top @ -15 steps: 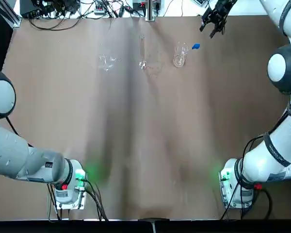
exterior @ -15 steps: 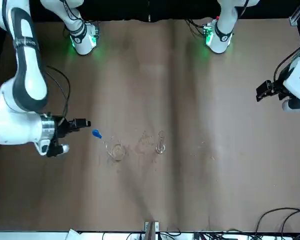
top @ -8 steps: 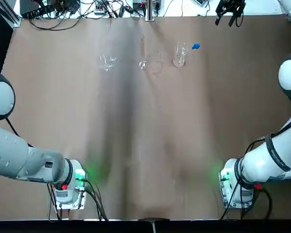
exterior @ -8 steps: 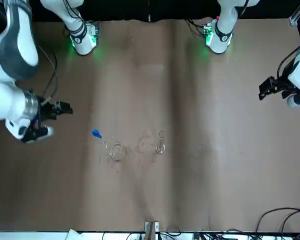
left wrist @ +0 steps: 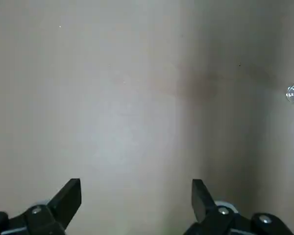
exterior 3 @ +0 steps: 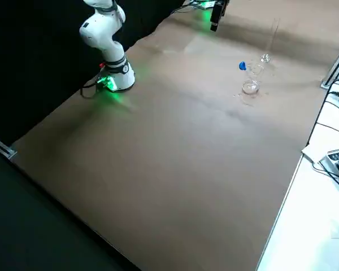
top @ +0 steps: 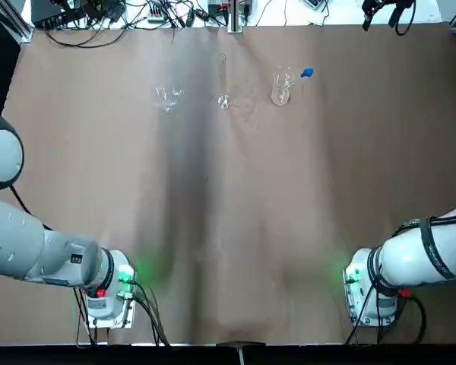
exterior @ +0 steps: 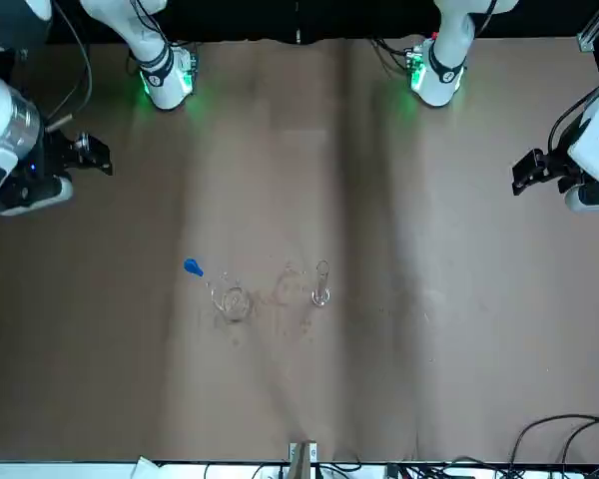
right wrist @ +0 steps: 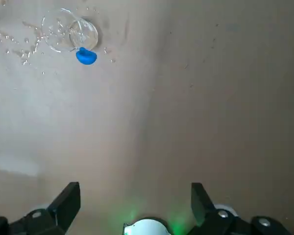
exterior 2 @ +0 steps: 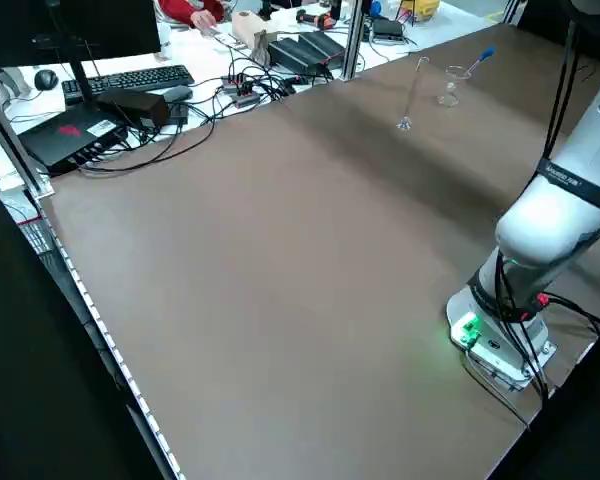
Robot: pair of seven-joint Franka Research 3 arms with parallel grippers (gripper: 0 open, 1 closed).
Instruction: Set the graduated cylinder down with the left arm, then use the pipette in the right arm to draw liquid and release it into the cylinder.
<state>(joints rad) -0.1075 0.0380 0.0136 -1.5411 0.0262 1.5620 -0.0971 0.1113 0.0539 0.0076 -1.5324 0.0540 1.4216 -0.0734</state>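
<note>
- Cylinder [top: 224,101], top view: stands upright on its foot on the table [top: 235,228]. From it I see the beaker [top: 283,87] between 2 and 3 o'clock, with the pipette's blue bulb [top: 307,72] leaning out at the beaker's 2 o'clock. The right gripper [top: 381,25] hangs well apart, at about 2 o'clock from the beaker.
- Front view: taking the cylinder as centre, the left gripper [exterior: 521,173] is at 2 o'clock and the right gripper at 10 o'clock, both well away from the glassware. The set-down looks complete. Whether the transfer is finished cannot be told; the liquid level is unreadable.
- Left side view: the bulb tilts toward 1 to 2 o'clock from the beaker. If drawing is next, align the fingers with that tilt, squeeze the bulb, immerse the tip, then relax slowly.
- Right side view: the bulb sits at 11 o'clock from the beaker's base. Lift the pipette clear of the rim before crossing; a sideways pull could topple the beaker.
- Left wrist view: fingers spread, holding nothing. Keep them off the slim tube.
- Right wrist view: fingers spread, empty. Droplets [right wrist: 27,46] lie beside the beaker; centre the tip over the cylinder's mouth before releasing.
</note>
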